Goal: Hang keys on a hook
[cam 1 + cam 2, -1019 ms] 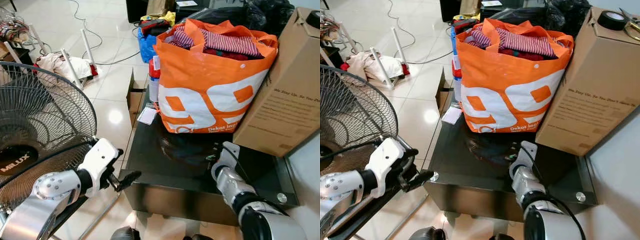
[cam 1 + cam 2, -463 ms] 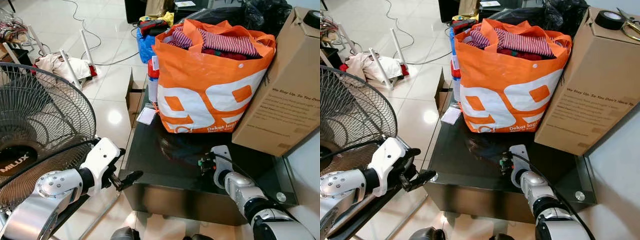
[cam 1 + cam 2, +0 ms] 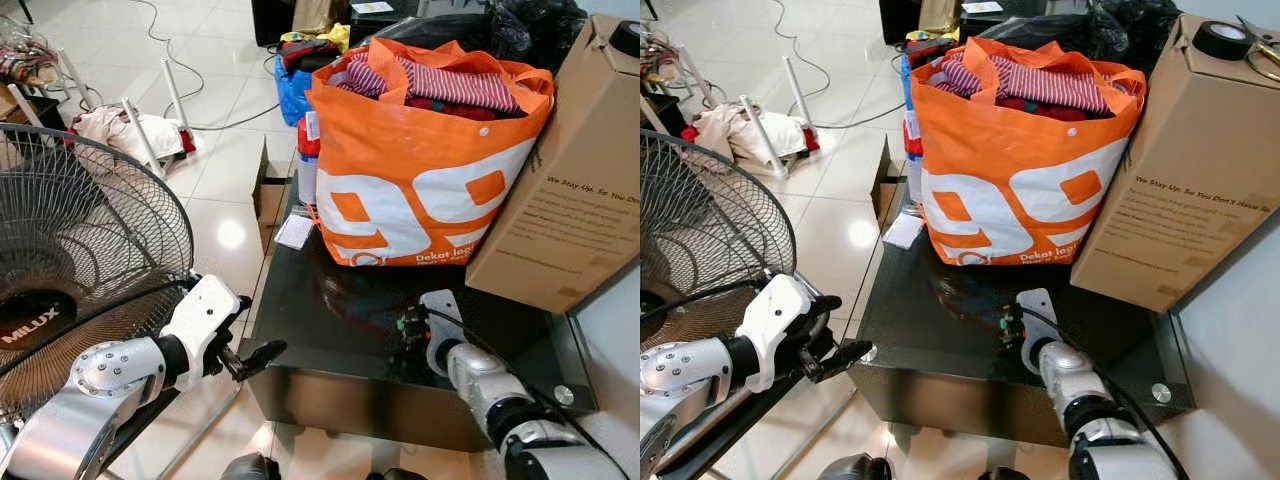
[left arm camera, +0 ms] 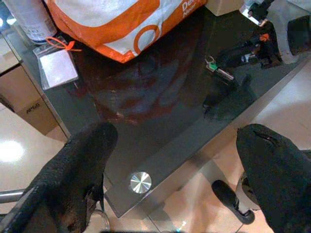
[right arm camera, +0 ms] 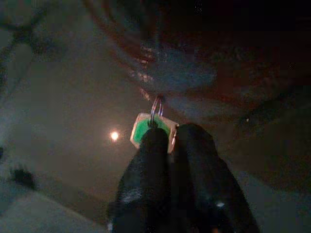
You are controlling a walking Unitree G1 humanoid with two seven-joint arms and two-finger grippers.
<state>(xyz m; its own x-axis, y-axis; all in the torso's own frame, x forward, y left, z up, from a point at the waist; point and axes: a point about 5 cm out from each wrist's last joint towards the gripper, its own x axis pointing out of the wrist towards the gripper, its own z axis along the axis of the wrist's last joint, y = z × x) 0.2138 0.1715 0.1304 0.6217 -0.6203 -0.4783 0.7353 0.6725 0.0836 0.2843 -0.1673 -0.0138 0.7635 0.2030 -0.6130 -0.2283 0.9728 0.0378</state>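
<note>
Keys (image 5: 151, 127) with a green tag and a metal ring sit pinched at the tips of the right gripper (image 5: 167, 133), whose 2 black fingers (image 5: 194, 160) are pressed together on the tag, the ring sticking out past the tips. From the left wrist view the keys (image 4: 214, 68) hang just above the dark glass table (image 4: 146, 121), near its front edge and around the middle of its width; whether they touch the glass cannot be told. In the head views the right gripper (image 3: 408, 328) reaches over the front edge of the table (image 3: 330, 330), with its silver arm coming up from below.

Behind the keys, an orange and white shopping bag (image 3: 420, 170) stuffed with striped clothes stands toward the back of the table, and a tall cardboard box (image 3: 575, 190) leans at the table's right edge, touching the bag's side. A white card on an orange strap (image 4: 56, 68) lies near the table's left edge, beside the bag.

Off the table's front left corner, the left gripper (image 3: 250, 358) hovers with its 2 fingers (image 4: 80, 170) spread wide apart, holding nothing. A black standing fan (image 3: 70, 260) is beside that arm, over the white tiled floor (image 3: 225, 160).
</note>
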